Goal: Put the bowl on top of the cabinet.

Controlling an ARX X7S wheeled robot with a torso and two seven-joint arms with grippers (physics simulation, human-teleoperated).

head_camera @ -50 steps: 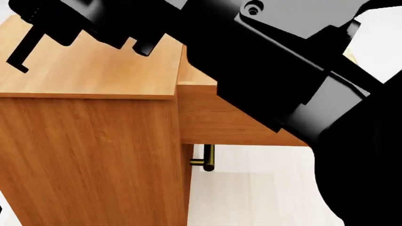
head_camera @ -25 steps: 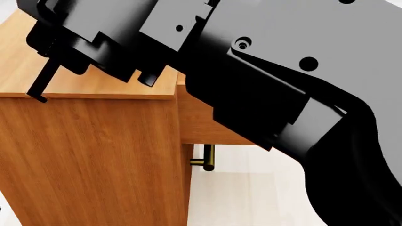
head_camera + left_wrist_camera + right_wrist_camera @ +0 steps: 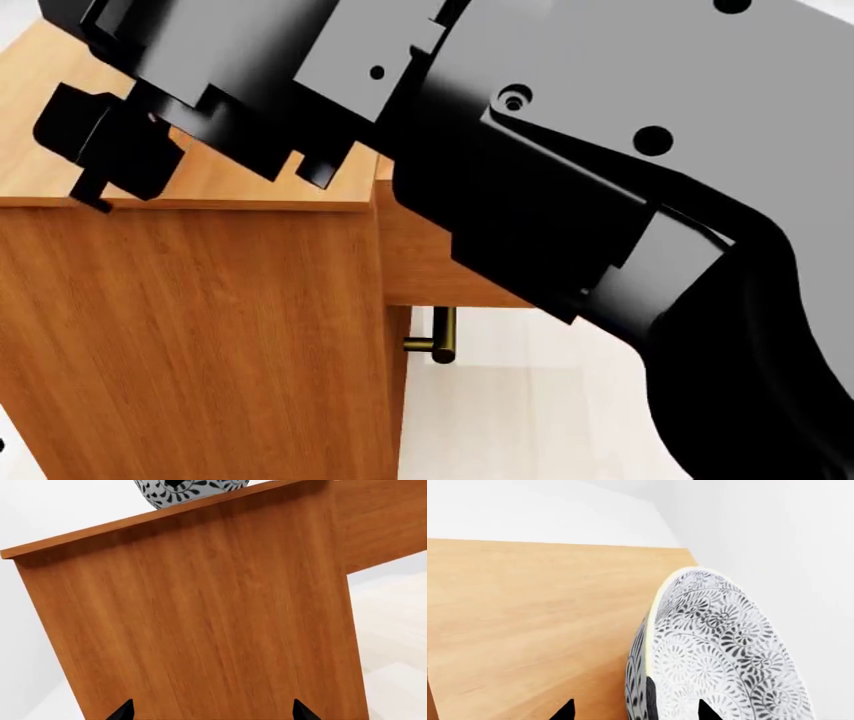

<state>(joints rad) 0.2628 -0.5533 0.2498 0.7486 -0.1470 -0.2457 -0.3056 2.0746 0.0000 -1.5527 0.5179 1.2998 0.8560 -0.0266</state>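
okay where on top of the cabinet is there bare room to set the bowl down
In the right wrist view the cabinet top is bare wood from the bowl across to its far edge. The head view is crowded: the arms cover most of it, leaving a bare strip along the front edge.

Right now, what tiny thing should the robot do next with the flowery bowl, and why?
Probably draw the open gripper back off the bowl's rim. The right gripper is open around the rim, and the bowl already sits upright on the wood.
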